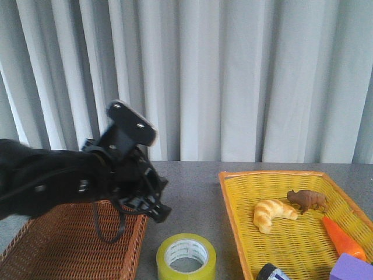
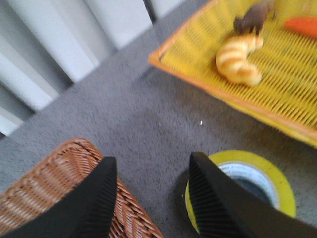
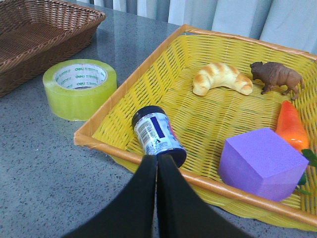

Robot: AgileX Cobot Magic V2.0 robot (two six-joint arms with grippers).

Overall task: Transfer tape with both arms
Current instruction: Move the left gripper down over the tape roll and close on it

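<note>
On the gray table (image 1: 192, 181), between brown basket (image 1: 70, 245) and yellow basket (image 1: 245, 233), sits the tape (image 1: 186, 255) (flat, hole up), so bring the half-open left gripper (image 2: 148, 198) slowly over its rim, with right gripper (image 3: 156, 198) pinched shut, holding nothing.

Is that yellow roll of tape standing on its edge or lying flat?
Lying flat. The tape rests on the grey table with its round hole facing up, between the brown basket and the yellow basket.
</note>
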